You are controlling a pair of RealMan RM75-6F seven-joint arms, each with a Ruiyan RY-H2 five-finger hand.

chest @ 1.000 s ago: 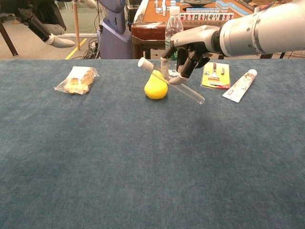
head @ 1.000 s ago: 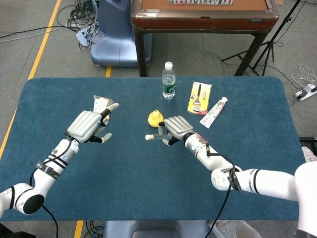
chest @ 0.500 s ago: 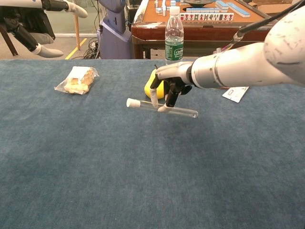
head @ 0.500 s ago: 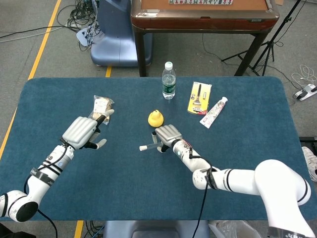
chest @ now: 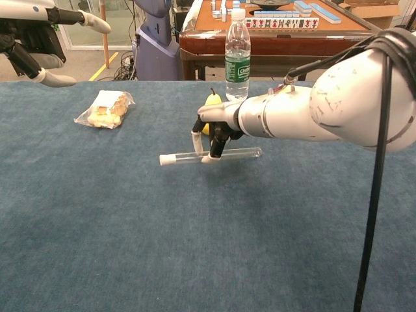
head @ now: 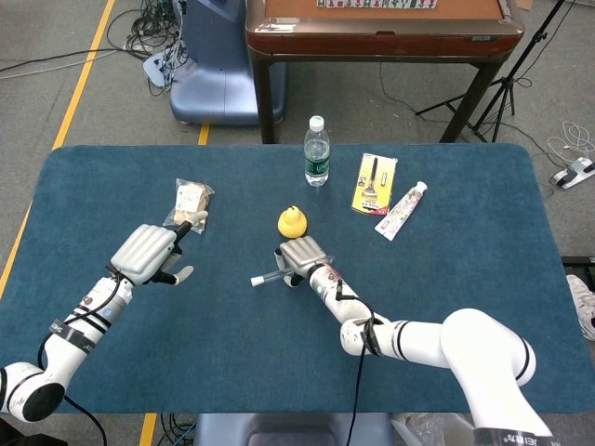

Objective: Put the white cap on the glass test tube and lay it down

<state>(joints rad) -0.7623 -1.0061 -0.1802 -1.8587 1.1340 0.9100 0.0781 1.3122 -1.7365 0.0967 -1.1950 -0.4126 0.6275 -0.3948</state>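
The glass test tube [chest: 240, 153] lies level and crosswise at the table surface, with the white cap [chest: 167, 159] on its left end. My right hand [chest: 211, 130] reaches down over the tube's middle and pinches it between its fingertips. From the head view the capped tube [head: 270, 276] pokes out to the left of the right hand [head: 299, 255]. Whether the tube touches the cloth I cannot tell. My left hand [head: 149, 253] hovers well to the left with its fingers apart and holds nothing; only its fingers [chest: 55, 79] show in the chest view.
A yellow pear-shaped toy [head: 292, 221] sits just behind the right hand. Farther back stands a water bottle [head: 317, 150]. A yellow card pack [head: 374, 184] and a paste tube [head: 402, 211] lie at the back right. A bagged snack [head: 191, 197] lies by the left hand.
My right hand has moved left and down with the tube, which went from steeply tilted to level at the table. My left hand has drawn back, away from the snack.
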